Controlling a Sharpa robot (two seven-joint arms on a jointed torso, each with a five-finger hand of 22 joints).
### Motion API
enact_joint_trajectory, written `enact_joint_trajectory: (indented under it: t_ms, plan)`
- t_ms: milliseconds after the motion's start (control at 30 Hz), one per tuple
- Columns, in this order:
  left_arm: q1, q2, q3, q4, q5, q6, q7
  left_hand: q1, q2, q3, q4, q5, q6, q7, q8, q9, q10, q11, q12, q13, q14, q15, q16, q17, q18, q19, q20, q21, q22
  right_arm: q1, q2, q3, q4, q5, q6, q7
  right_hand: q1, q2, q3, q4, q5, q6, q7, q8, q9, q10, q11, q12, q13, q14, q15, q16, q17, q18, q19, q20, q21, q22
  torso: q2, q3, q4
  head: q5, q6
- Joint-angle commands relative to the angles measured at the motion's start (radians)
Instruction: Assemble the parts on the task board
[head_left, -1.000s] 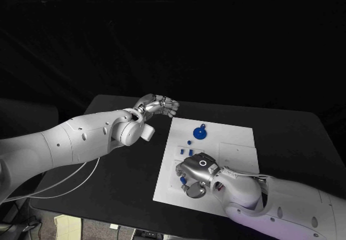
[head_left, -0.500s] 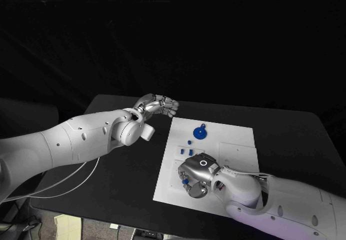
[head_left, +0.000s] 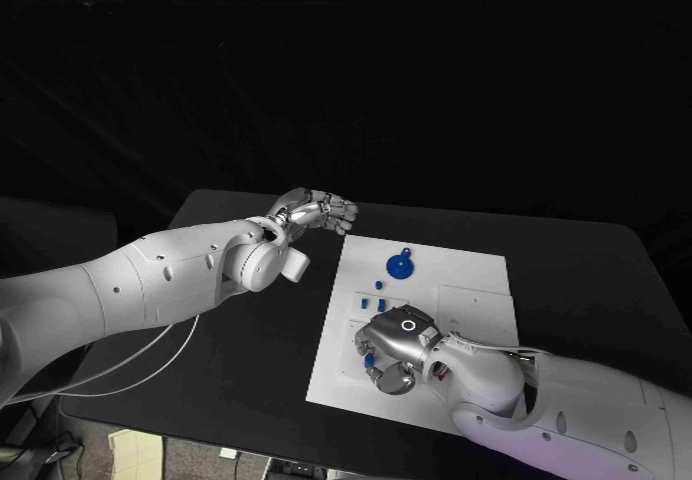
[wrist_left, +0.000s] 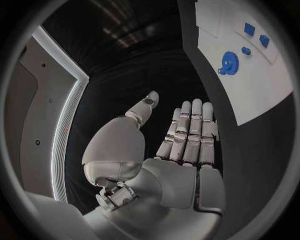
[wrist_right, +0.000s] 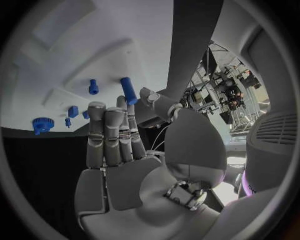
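The right hand hides part of the task board

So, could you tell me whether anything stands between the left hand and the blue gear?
Nothing visible does. The left hand hovers off the board's far corner, holding nothing. From it to the gear there is bare black table, then bare white board.

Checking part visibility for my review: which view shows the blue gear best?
The left wrist view: the blue gear lies unobstructed on the task board, teeth visible. The head view shows it smaller; the right wrist view catches it at the board's edge.
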Motion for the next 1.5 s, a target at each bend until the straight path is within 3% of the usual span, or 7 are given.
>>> enact_joint_trajectory:
  t_ms: [33,567,867,1033,1200,1300,1500]
  plan:
    - [0.001,0.001,0.001,0.002,0.005,0.011,0.007,-0.009,-0.003,-0.004,0.005,-0.003,-0.008,0.006,0.001,-0.001,0.000,0.007,-0.005,-0.001,0.001,0.002,-0.006,0.001,0.019,0.003,0.001,-0.004,0.001,0.000,-0.001,0.000,0.000,0.004,-0.037,-0.001,-0.019,0.002,-0.015,-0.014,-0.005,-0.028,0.010,-0.016,-0.006,-0.027,0.010,-0.013,-0.006,-0.005,0.014,0.004,0.000,0.062,-0.014,0.001,-0.001,0.017,0.000,-0.0006,0.0002,-0.001,0.001]
    - [0.001,0.001,0.001,0.001,0.005,0.010,0.007,-0.008,-0.003,-0.004,0.004,-0.003,-0.009,0.006,0.001,-0.002,-0.001,0.007,-0.005,-0.002,0.001,0.002,-0.007,0.002,0.019,0.003,0.001,-0.005,0.002,0.001,-0.029,0.000,0.021,0.046,-0.071,0.020,-0.043,0.001,-0.061,-0.048,-0.005,-0.063,0.026,-0.030,-0.013,-0.072,0.025,-0.011,-0.021,-0.022,0.029,0.005,-0.002,0.062,-0.030,0.004,-0.006,0.016,0.000,-0.0005,0.0009,-0.001,0.001]
    - [0.001,0.000,0.001,-0.001,0.005,0.012,0.010,-0.008,-0.002,-0.003,0.005,-0.003,-0.009,0.006,0.002,-0.002,0.000,0.007,-0.004,-0.002,0.001,0.002,-0.007,0.003,0.020,0.003,0.001,-0.005,0.002,0.061,-0.134,0.024,0.067,0.402,-0.129,0.147,-0.077,0.002,-0.096,-0.024,-0.005,-0.061,0.015,-0.024,-0.011,-0.039,0.014,0.009,-0.016,-0.018,0.018,0.009,-0.006,0.062,-0.022,0.003,-0.003,0.013,-0.001,0.0003,-0.0010,-0.010,0.009]
    - [0.000,0.009,0.000,-0.019,0.005,0.017,0.014,-0.009,-0.001,-0.003,0.005,-0.003,-0.007,0.006,0.003,-0.001,0.002,0.006,-0.003,-0.002,0.003,0.002,-0.007,0.004,0.020,0.004,0.001,-0.005,0.003,0.096,-0.191,0.065,0.057,0.689,-0.068,0.193,-0.087,0.004,-0.112,0.025,-0.007,-0.050,0.019,-0.016,-0.007,0.015,-0.008,0.041,0.005,-0.004,-0.004,0.011,-0.010,0.062,-0.006,-0.002,0.001,0.011,-0.004,0.0015,-0.0014,-0.030,0.020]
    - [-0.003,0.016,0.000,-0.034,0.005,0.023,0.017,-0.009,-0.001,-0.003,0.005,-0.003,-0.007,0.006,0.004,-0.001,0.002,0.006,-0.003,-0.002,0.003,0.002,-0.007,0.004,0.020,0.004,0.001,-0.005,0.003,0.136,-0.236,0.069,0.017,0.848,0.026,0.194,-0.091,0.005,-0.117,0.036,-0.008,-0.048,0.019,-0.014,-0.006,0.030,-0.014,0.050,0.012,-0.002,-0.009,0.011,-0.011,0.062,-0.003,-0.002,0.002,0.011,-0.008,0.0046,-0.0030,-0.055,0.032]
    - [-0.007,0.024,0.000,-0.043,0.005,0.024,0.019,-0.010,0.003,-0.002,0.007,-0.003,0.005,0.001,0.011,0.001,0.014,0.001,0.003,-0.001,0.009,0.000,-0.006,0.007,0.020,0.008,0.000,-0.004,0.006,0.146,-0.259,0.068,-0.011,0.919,0.090,0.181,-0.107,0.025,-0.148,0.066,-0.004,-0.044,-0.004,-0.009,0.000,0.166,-0.053,0.161,0.098,0.009,-0.045,0.014,-0.011,0.062,0.011,-0.003,0.006,0.009,-0.013,0.0073,-0.0052,-0.071,0.036]
    - [-0.021,0.040,-0.001,-0.057,0.005,0.025,0.021,-0.011,0.004,-0.002,0.007,-0.003,0.006,0.000,0.013,0.001,0.015,0.000,0.004,-0.001,0.010,-0.001,-0.006,0.009,0.021,0.009,-0.001,-0.004,0.007,0.150,-0.301,0.068,-0.059,1.011,0.218,0.102,-0.103,0.064,-0.224,0.095,-0.007,-0.043,-0.026,-0.006,0.023,0.040,-0.074,0.499,0.431,0.019,-0.066,0.021,-0.007,0.062,0.022,-0.014,0.005,0.007,-0.023,0.0144,-0.0063,-0.105,0.043]
